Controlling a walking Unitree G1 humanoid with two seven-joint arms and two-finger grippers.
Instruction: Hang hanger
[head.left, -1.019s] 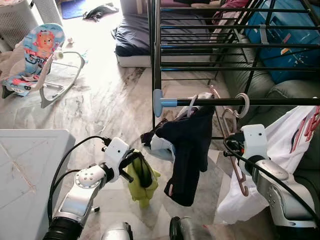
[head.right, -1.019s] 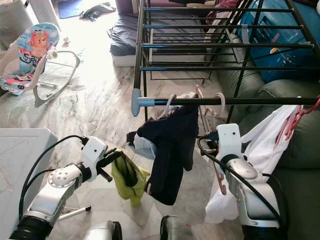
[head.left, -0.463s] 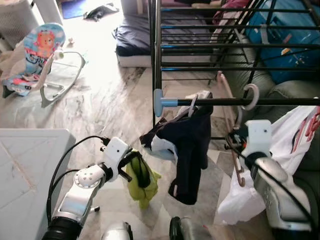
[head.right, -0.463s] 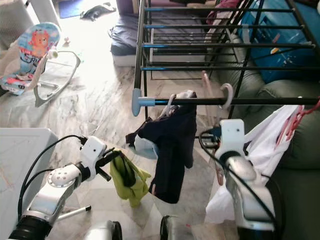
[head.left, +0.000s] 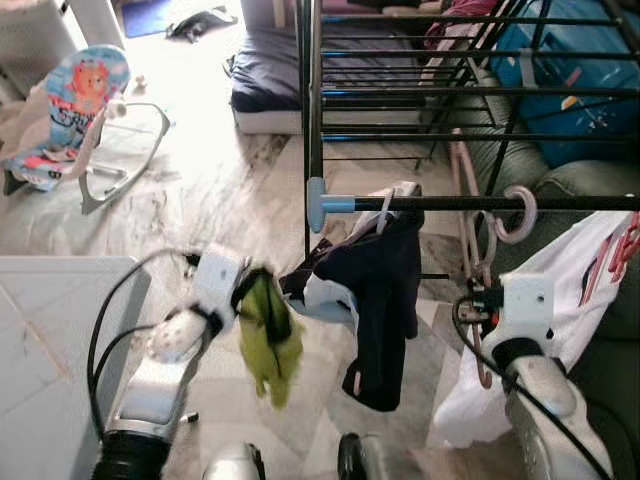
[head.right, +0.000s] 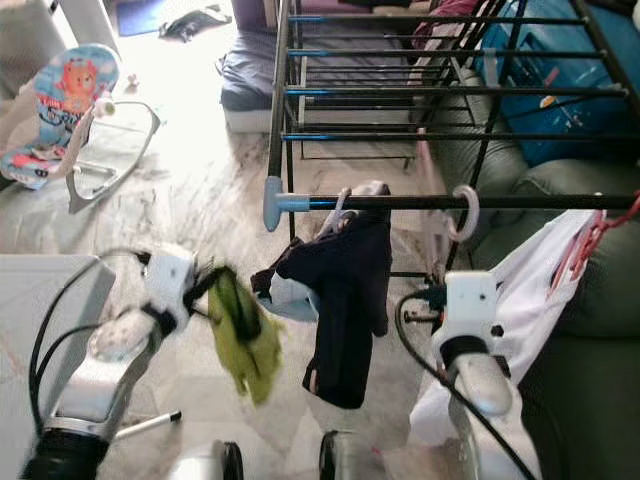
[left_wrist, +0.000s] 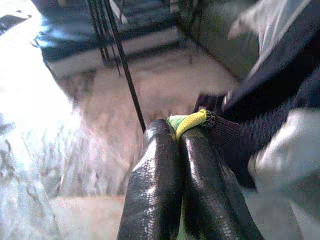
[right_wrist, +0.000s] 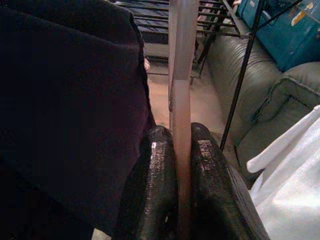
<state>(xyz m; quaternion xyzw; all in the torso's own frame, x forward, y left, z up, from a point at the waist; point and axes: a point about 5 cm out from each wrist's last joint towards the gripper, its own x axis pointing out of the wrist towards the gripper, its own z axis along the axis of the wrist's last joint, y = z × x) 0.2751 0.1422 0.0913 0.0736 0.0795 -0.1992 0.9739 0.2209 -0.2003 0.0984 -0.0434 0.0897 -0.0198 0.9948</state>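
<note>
Right claw (right_wrist: 182, 150) pinching pink hanger (head.left: 478, 250) at rack rail (head.left: 480, 203), left claw (left_wrist: 182, 137) clamping green cloth (head.left: 265, 335)

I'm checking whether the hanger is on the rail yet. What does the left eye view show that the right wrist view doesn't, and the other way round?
The left eye view alone has the pink hanger's hook in front of the drying rack's front rail, plus the left gripper holding a green cloth. The right wrist view alone shows, close up, the right gripper with its fingers clamped on the hanger's bar. Both show the dark garment, the white garment and the sofa.
</note>
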